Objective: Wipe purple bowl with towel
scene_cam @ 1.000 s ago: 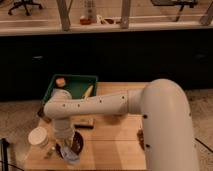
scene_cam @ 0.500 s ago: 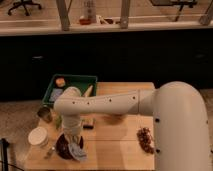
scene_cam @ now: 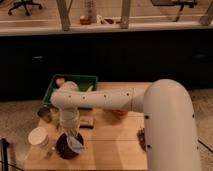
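Observation:
The purple bowl (scene_cam: pixel 66 148) sits on the wooden table (scene_cam: pixel 112 147) near its front left. A pale towel (scene_cam: pixel 76 143) lies in the bowl at its right side. My white arm reaches from the right across the table and bends down over the bowl. My gripper (scene_cam: pixel 73 135) points down at the bowl, right on the towel.
A green bin (scene_cam: pixel 75 82) with an orange fruit (scene_cam: pixel 60 81) stands at the table's back left. A white cup (scene_cam: pixel 38 136) and a dark can (scene_cam: pixel 45 114) stand left of the bowl. A small dark packet (scene_cam: pixel 88 123) lies behind the bowl. A dark object (scene_cam: pixel 142 138) lies by the arm's base.
The arm has shifted a little to the right over the bowl, and the gripper with the towel has moved from the bowl's left part toward its right side.

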